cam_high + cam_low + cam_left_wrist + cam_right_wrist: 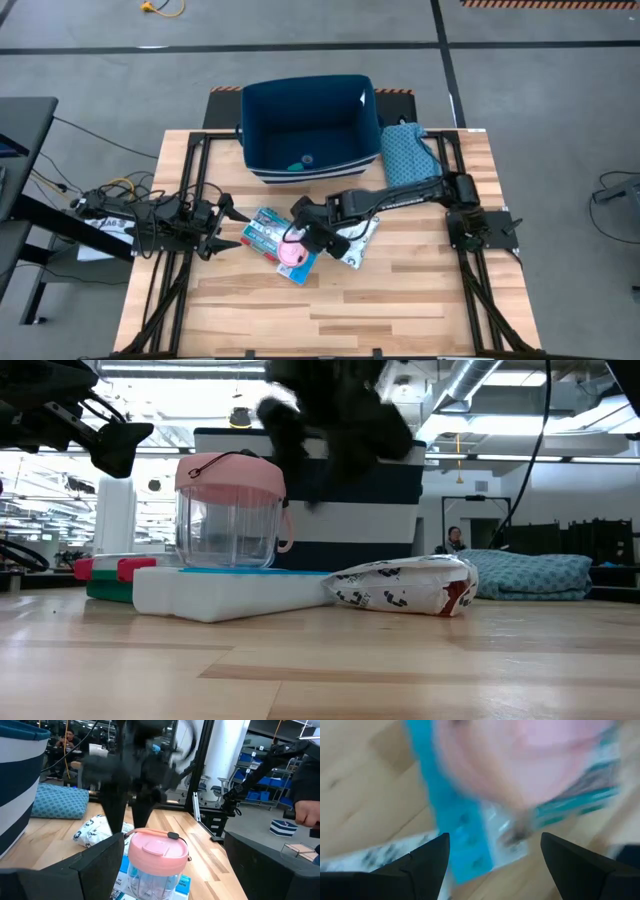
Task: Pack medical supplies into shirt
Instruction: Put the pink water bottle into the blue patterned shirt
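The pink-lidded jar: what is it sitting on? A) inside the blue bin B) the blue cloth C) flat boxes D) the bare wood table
C: in the low view the clear jar with the pink lid stands on top of flat boxes lying on the table, with the printed pouch beside them.

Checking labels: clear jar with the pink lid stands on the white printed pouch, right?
No. In the low view the clear jar with the pink lid stands on the flat white-and-blue box; the white printed pouch lies beside it.
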